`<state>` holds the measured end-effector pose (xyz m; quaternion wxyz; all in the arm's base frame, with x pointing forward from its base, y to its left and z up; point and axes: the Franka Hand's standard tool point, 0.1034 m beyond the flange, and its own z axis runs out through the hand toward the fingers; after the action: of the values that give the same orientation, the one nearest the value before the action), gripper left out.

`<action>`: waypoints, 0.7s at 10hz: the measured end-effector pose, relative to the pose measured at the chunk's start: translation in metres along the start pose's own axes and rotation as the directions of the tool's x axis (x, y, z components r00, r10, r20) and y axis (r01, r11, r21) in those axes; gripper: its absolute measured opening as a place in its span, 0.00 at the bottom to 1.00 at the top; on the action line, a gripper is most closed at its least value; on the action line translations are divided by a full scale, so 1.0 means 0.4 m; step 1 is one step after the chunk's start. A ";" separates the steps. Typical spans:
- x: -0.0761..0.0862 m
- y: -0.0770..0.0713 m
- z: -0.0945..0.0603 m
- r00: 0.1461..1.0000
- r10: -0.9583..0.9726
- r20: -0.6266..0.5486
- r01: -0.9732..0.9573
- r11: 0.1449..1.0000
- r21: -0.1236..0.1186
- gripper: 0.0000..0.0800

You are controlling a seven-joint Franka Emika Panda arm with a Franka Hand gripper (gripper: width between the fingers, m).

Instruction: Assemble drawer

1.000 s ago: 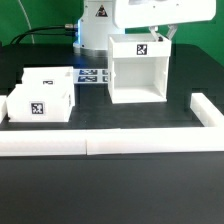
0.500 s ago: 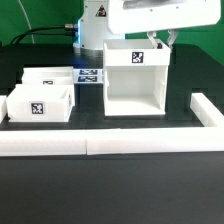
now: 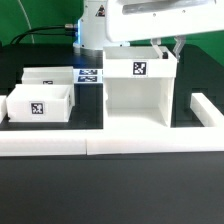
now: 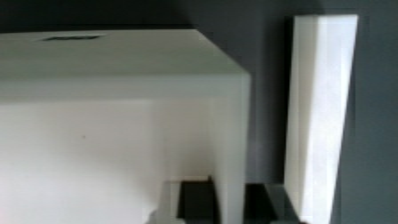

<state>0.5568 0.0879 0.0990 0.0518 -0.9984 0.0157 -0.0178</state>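
Observation:
The tall white housing (image 3: 140, 95) stands on the black table with its open side facing the front and a tag on its top band. It stands close to the long front border wall (image 3: 60, 146). My gripper (image 3: 166, 46) comes down from above and is shut on the housing's side wall on the exterior view's right. In the wrist view my gripper (image 4: 228, 205) has one dark finger on each side of that white wall (image 4: 224, 130). Two small tagged trays (image 3: 40, 102) (image 3: 52, 77) sit one behind the other at the exterior view's left.
The border wall turns a corner and runs back along the exterior view's right (image 3: 207, 108); it also shows in the wrist view (image 4: 322, 110), beside the housing. The marker board (image 3: 92, 75) lies behind the trays near the robot base (image 3: 95, 25).
My gripper has moved forward with the housing in its grip. The housing now stands nearer the front border wall and slightly more to the exterior view's right. The trays have not moved.

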 end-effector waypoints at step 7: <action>0.059 -0.017 0.000 0.999 -0.013 -0.044 0.013 1.000 0.009 0.05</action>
<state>0.5807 0.0936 0.1005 0.0559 -0.9976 0.0104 -0.0400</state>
